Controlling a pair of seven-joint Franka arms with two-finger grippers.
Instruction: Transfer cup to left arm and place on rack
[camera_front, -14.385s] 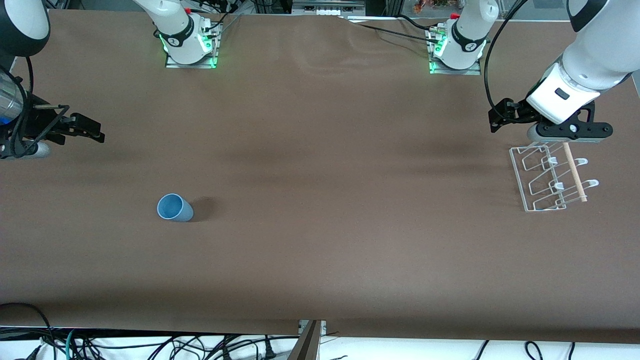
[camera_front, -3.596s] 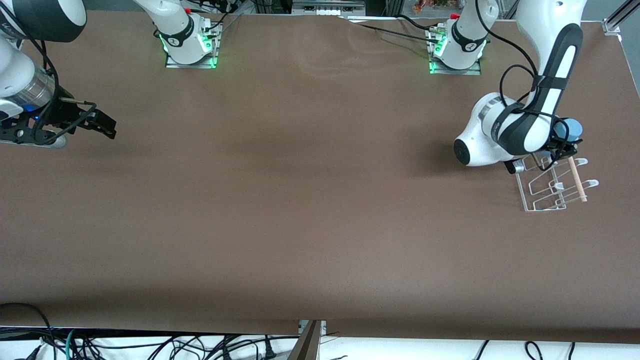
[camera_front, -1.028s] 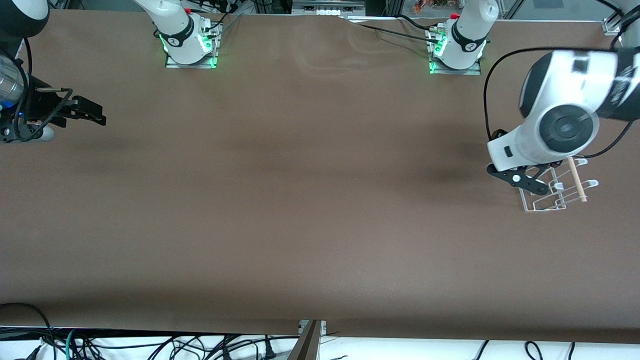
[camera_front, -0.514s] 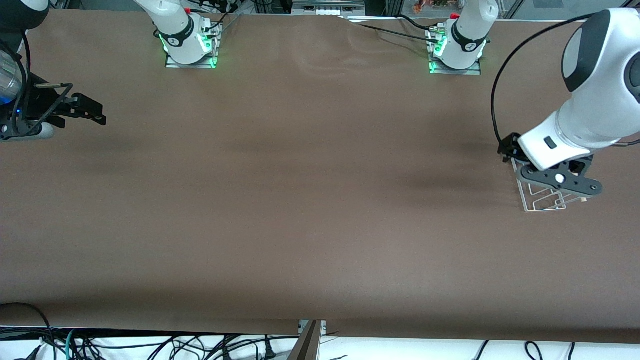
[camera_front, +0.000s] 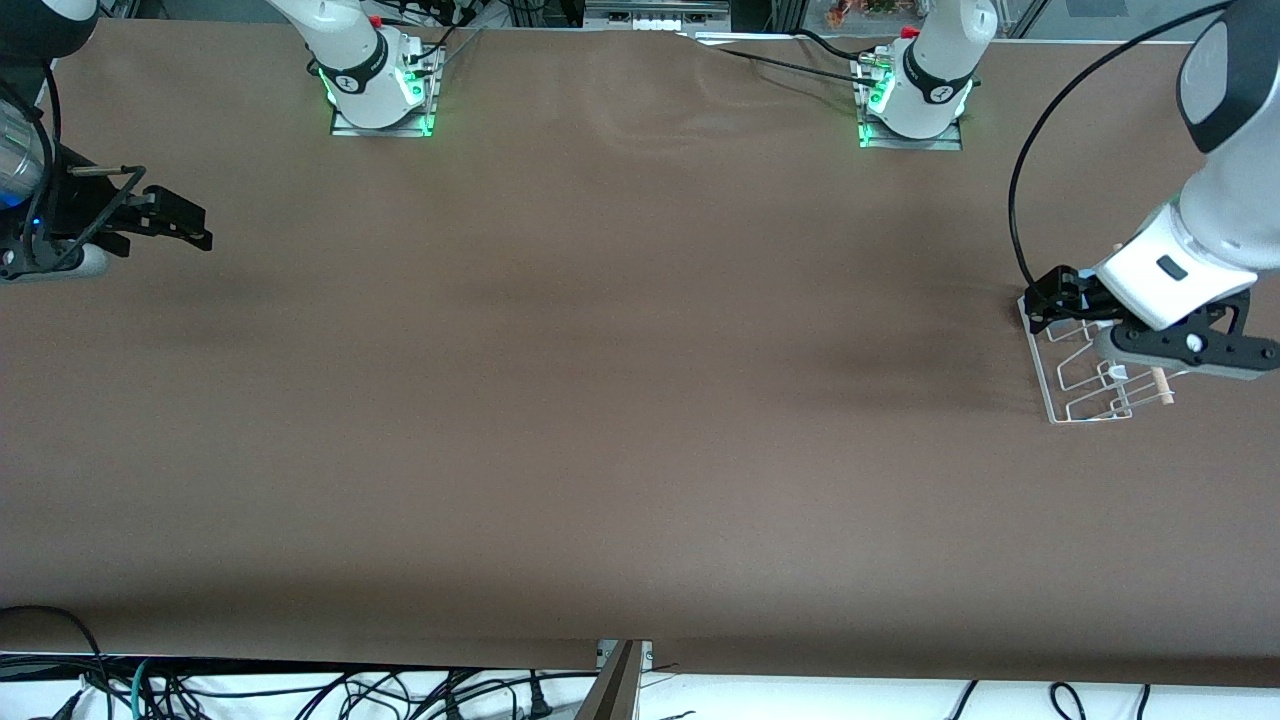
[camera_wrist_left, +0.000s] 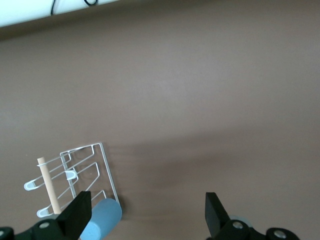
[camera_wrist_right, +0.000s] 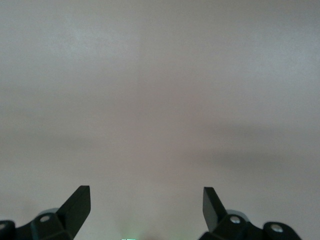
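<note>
The light-blue cup (camera_wrist_left: 102, 220) shows only in the left wrist view. It lies tilted at the end of the white wire rack (camera_wrist_left: 85, 170) that is farther from the front camera, touching its frame. Whether it sits on a hook I cannot tell. My left gripper (camera_wrist_left: 147, 215) is open and empty above it. In the front view the left gripper (camera_front: 1185, 350) hangs over the rack (camera_front: 1075, 385) and hides the cup. My right gripper (camera_front: 185, 225) is open and empty and waits over bare table at the right arm's end; it also shows in the right wrist view (camera_wrist_right: 146, 205).
A light wooden dowel (camera_wrist_left: 49, 182) crosses the rack; its tip shows in the front view (camera_front: 1160, 383). The brown table (camera_front: 620, 400) stretches between the arms. The two arm bases (camera_front: 375, 90) (camera_front: 915, 100) stand along its farther edge. Cables hang past the nearer edge.
The left arm has swung toward its own end of the table, its gripper still over the rack and the cup. The right arm has not moved.
</note>
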